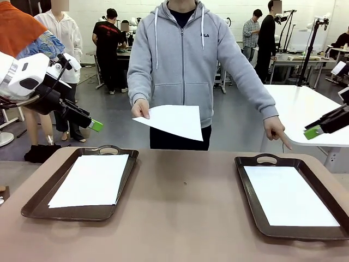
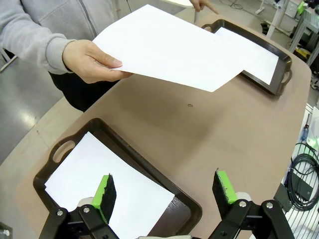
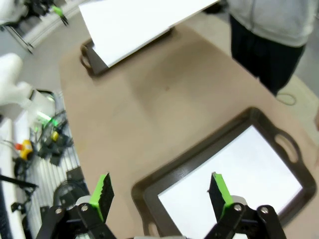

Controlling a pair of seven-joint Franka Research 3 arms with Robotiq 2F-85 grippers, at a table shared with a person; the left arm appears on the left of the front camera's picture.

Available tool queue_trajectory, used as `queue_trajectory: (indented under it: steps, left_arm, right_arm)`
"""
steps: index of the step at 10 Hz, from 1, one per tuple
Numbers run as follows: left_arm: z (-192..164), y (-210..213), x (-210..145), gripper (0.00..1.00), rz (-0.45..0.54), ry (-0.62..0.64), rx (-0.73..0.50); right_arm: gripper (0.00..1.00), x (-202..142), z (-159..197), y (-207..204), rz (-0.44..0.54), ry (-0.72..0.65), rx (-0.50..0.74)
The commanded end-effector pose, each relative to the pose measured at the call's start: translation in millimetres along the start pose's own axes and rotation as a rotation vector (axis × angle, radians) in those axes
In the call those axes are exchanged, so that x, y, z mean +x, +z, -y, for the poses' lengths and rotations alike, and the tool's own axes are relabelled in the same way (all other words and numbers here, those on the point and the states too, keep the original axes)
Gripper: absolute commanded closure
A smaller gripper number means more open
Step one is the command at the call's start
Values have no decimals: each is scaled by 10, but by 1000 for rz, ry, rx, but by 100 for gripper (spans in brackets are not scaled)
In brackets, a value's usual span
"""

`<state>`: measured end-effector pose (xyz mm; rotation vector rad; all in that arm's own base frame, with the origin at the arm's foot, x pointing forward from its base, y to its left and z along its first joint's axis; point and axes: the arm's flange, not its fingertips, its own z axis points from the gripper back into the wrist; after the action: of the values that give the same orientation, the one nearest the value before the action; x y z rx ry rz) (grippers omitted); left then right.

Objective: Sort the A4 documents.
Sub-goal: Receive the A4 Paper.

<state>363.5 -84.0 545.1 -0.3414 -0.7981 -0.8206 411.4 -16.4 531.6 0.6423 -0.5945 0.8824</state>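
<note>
A person across the table holds one A4 document (image 1: 170,121) out over the table's far edge in one hand (image 1: 140,109). Their other hand (image 1: 279,134) points down toward the right tray (image 1: 256,215). Another A4 sheet (image 1: 92,179) lies in the left tray (image 1: 38,203), and one more (image 1: 289,195) lies in the right tray. My left gripper (image 1: 96,125) hangs open above the left tray's far end (image 2: 164,189), with the held sheet (image 2: 174,47) beyond it. My right gripper (image 1: 312,132) hovers open over the right tray's sheet (image 3: 234,174), fingers apart (image 3: 160,193).
Both dark brown trays have loop handles at the far end (image 1: 108,149). Bare brown tabletop (image 1: 185,207) lies between the trays. A white table (image 1: 305,109) stands at the back right, and cables (image 2: 304,169) hang beside the table's end.
</note>
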Motion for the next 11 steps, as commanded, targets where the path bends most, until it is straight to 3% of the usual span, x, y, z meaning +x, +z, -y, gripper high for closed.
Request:
queue_trajectory:
  steps: [1, 4, 6, 9, 11]
  left_arm:
    - [-3, -3, -6, 0, -1, -11, 0]
    - [-3, -3, -6, 0, -1, -11, 0]
    - [-3, -3, -6, 0, -1, -11, 0]
    - [-3, -3, -6, 0, -1, -11, 0]
    - [-3, -3, -6, 0, -1, -11, 0]
  right_arm:
    - [0, 310, 132, -144, 91, -84, 100]
    - [0, 599, 434, -457, 165, -272, 110]
    - [0, 717, 808, -856, 149, -419, 133]
    - [0, 734, 1222, -1291, 208, -620, 266]
    - [0, 728, 1290, -1580, 272, -714, 365]
